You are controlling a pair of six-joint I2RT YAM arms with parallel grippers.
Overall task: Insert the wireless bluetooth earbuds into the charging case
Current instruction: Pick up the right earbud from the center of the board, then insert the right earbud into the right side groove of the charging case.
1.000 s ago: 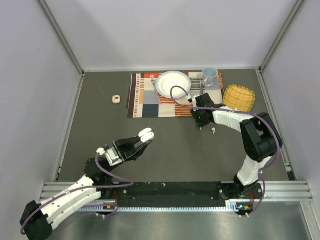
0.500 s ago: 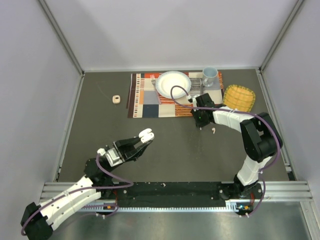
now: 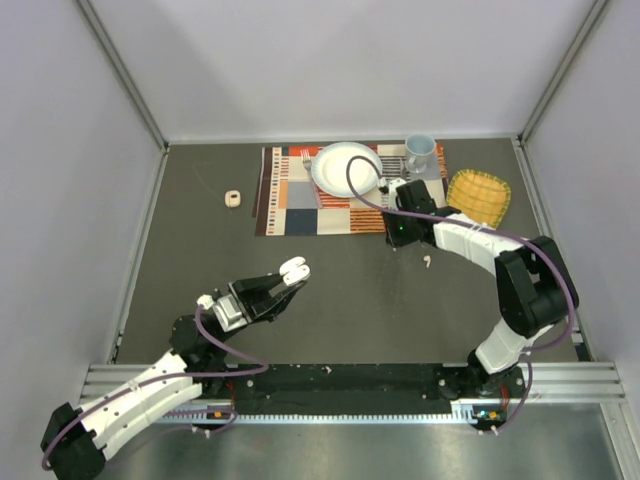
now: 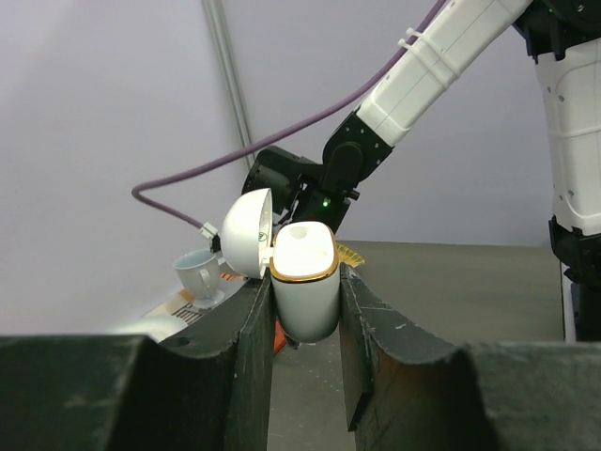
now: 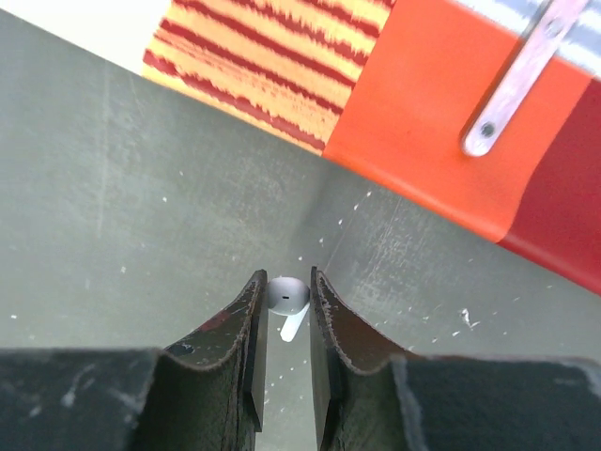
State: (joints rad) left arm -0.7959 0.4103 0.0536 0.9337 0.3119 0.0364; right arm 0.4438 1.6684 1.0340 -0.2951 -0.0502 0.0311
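At the near edge of the placemat, your right arm hooks inward, wrist pointing down, the right gripper pinched on a white earbud. Your left arm is held high above the table, the left gripper clamping the open charging case upright. Another earbud lies near the right wrist.

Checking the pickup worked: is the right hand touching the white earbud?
Touching. The right wrist view shows the right hand closed on the white earbud, both fingers pressed against its sides.
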